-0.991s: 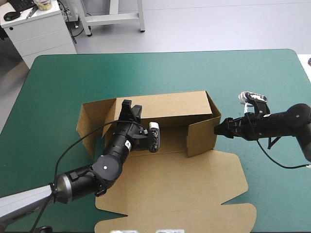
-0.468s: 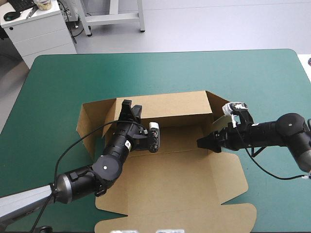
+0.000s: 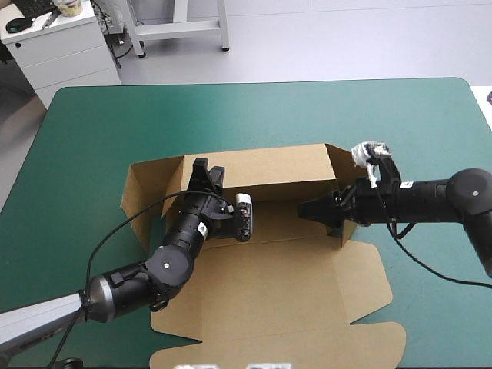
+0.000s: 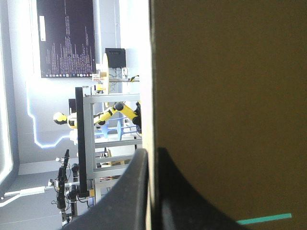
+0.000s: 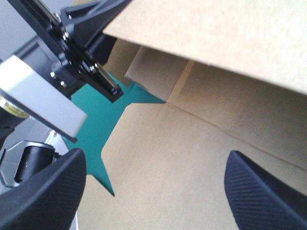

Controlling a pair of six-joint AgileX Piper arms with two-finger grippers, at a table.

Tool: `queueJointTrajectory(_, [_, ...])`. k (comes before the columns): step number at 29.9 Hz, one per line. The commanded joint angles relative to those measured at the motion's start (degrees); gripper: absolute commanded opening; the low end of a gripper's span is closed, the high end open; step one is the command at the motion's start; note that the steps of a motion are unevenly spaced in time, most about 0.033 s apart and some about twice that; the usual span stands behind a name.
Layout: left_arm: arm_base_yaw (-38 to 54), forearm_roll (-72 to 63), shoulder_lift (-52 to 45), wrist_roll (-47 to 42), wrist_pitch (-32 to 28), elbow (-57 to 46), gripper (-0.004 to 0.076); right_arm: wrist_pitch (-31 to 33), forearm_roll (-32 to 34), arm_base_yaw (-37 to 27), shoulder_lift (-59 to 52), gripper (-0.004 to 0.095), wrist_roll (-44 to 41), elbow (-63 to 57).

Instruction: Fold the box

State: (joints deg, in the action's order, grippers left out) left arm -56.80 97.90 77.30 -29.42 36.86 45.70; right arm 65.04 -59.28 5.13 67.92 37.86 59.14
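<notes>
The teal-green desk (image 3: 254,115) shows open cover along its far and side edges; the brown box (image 3: 284,284) sits mid-desk, far wall raised, lid flat toward the near edge; the left gripper (image 3: 206,175) has its fingers clenched on that wall; the right gripper (image 3: 306,207) has its fingers released, over the box floor.

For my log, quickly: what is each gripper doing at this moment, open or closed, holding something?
Left gripper: shut on the back wall of the box.
Right gripper: open, holding nothing, over the box floor.
</notes>
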Motion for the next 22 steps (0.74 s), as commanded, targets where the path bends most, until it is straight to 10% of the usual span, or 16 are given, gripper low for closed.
queueJointTrajectory(1, [-0.33,5.26,-1.42,-0.18,0.02,1.29,-0.0010,-3.21,4.81,0.08,-1.31,0.0724,-7.42,8.63])
queueJointTrajectory(11, [-0.33,5.26,-1.42,-0.18,-0.14,1.29,-0.0010,-3.37,37.94,0.08,7.82,0.0724,-27.50,30.93])
queueJointTrajectory(22, [-0.33,5.26,-1.42,0.09,-0.03,1.29,-0.0010,6.76,41.40,-6.29,26.90,0.0724,-29.74,48.64])
